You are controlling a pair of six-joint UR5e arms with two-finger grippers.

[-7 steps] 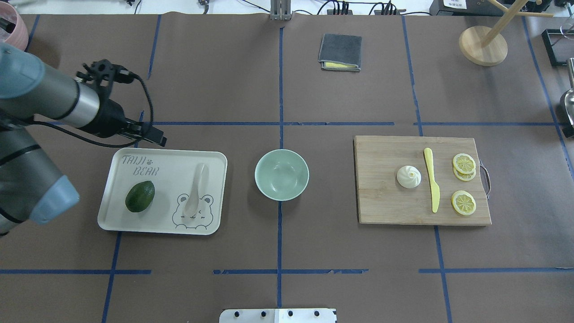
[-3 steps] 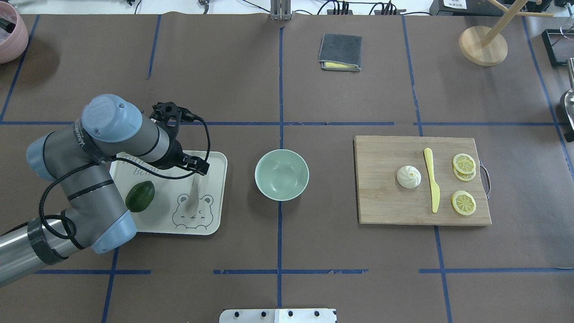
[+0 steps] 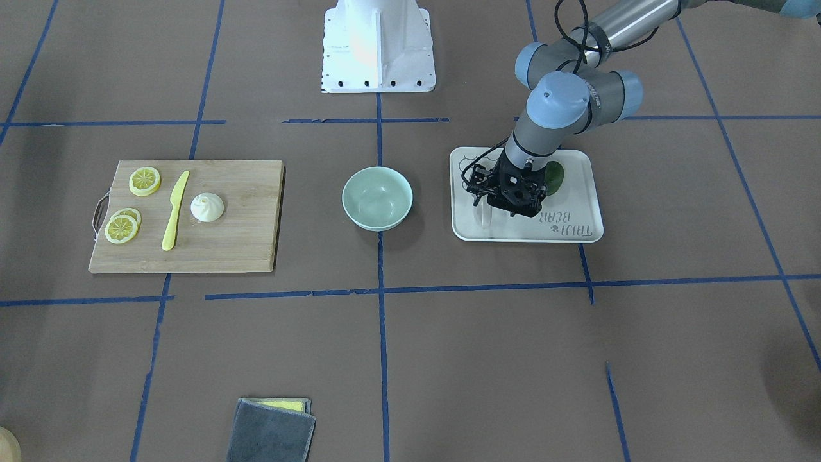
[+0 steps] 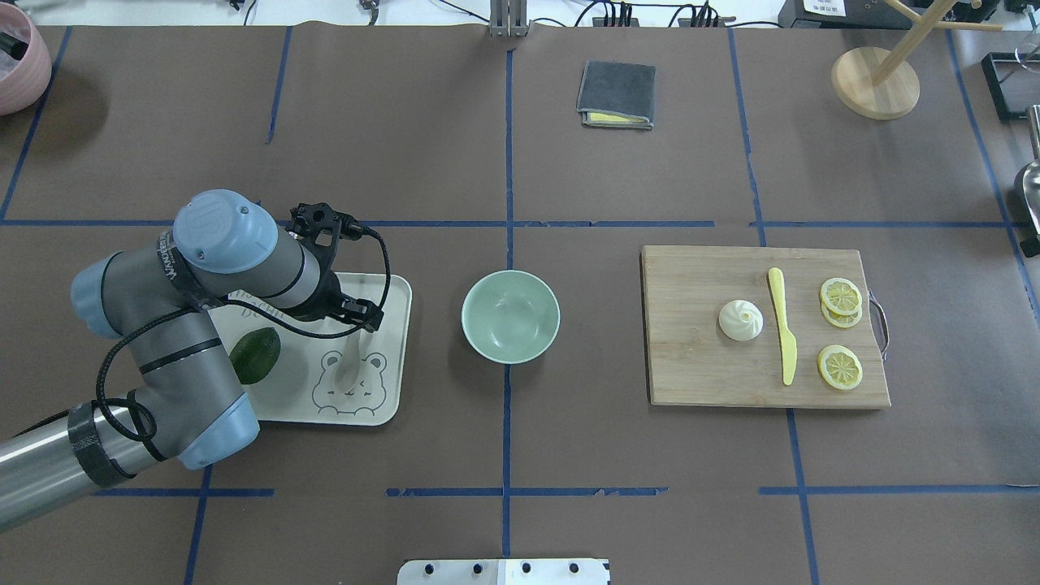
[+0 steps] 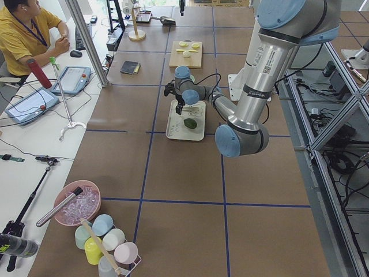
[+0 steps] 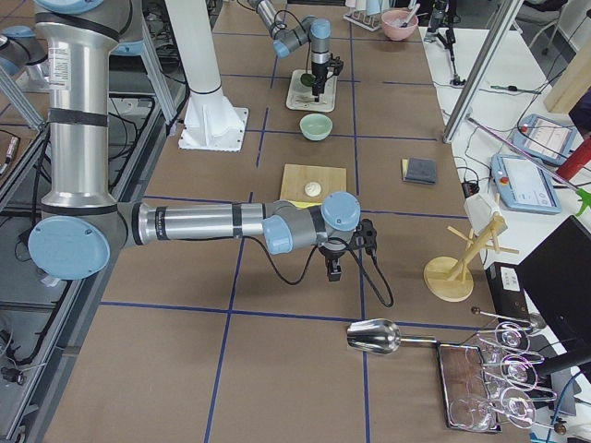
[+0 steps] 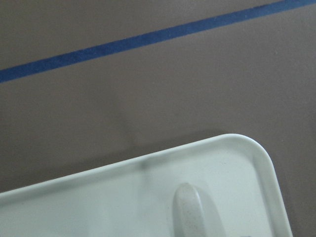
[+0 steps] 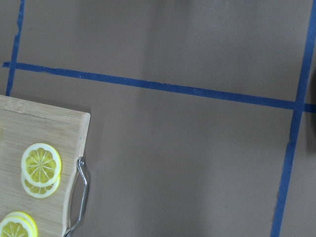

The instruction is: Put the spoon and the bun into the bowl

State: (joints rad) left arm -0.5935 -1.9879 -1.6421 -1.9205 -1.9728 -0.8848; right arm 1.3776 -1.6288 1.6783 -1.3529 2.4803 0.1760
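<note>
**Over the Tray: Left Gripper Set for the Spoon Pickup**

Step in hand, as judged: grasp the spoon [image 4: 351, 361], then carry it to the bowl [image 4: 510, 313].

1. Position. The left gripper [image 4: 367, 315] hovers over the handle end of the spoon, which lies flat on the cream tray [image 4: 398, 357]. The scoop points toward the robot. Whether the jaws stand apart or together cannot be told from any view.
2. Grasp. Straddle the thick handle across its width, not the scoop. Descend straight down and stop short of pressing on the tray. Close only when both fingers flank the handle.
3. Transfer. Lift clear of the tray rim before moving sideways to the bowl, which stands empty between tray and cutting board [image 4: 699, 366].
4. Right gripper [image 6: 332, 269]. It waits beyond the board's handle side; its jaw state cannot be told.

Inventory:
- spoon: one
- bun [image 4: 740, 320]: one, on the board
- bowl: one
- avocado [image 4: 258, 353]: one
- yellow knife [image 4: 783, 333]: one
- lemon slices [image 4: 840, 367]: at least three, in two groups
</note>
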